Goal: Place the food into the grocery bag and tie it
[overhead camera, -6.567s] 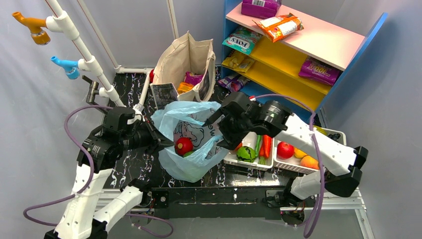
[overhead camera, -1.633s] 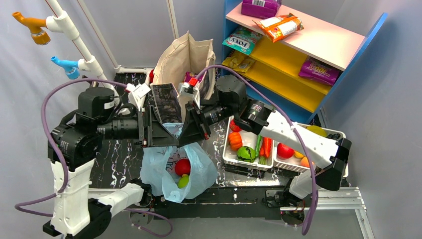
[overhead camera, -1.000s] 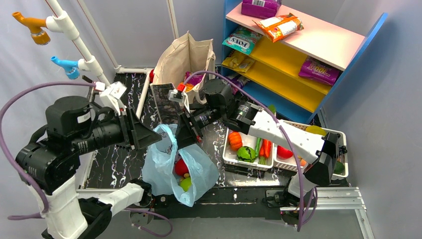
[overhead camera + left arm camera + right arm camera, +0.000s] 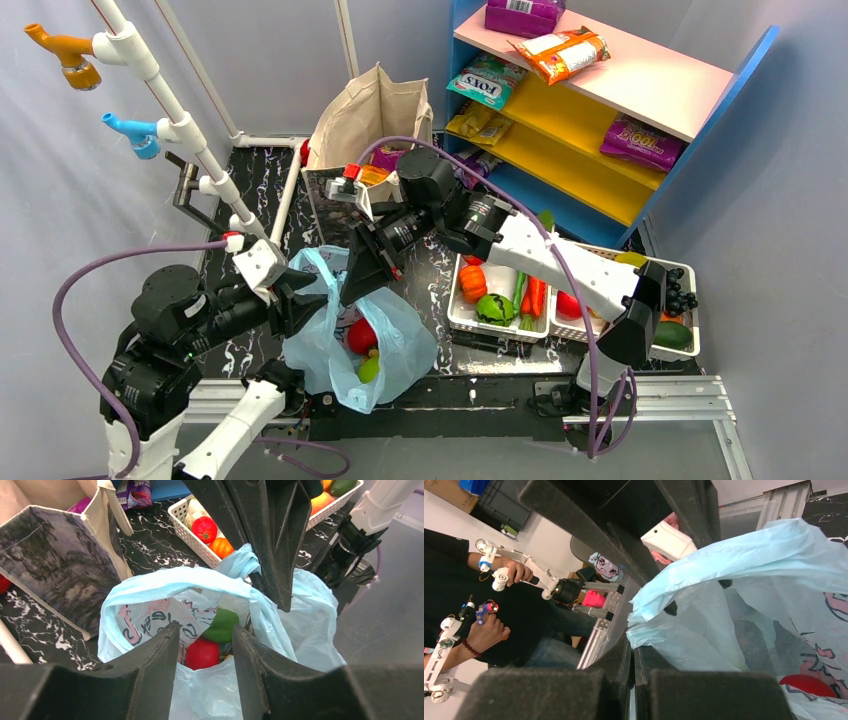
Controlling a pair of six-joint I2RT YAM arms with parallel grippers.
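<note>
The light-blue grocery bag hangs open at the table's near edge. Inside it lie food items, a red round one and a green one. My right gripper is shut on the bag's upper right edge and holds it up; the right wrist view shows the plastic pinched between the fingertips. My left gripper stands open at the bag's left rim, with the near rim of plastic lying loose between its fingers. Beyond those fingers I see the red fruit and the green one.
A beige canvas tote stands behind the bag, with a dark patterned panel in front of it. White baskets of produce sit to the right. A blue shelf fills the back right, a pipe rack the back left.
My left arm has risen and its gripper now sits higher at the bag's left rim, jaws wider. The right gripper has closed on the bag and has risen and turned.
</note>
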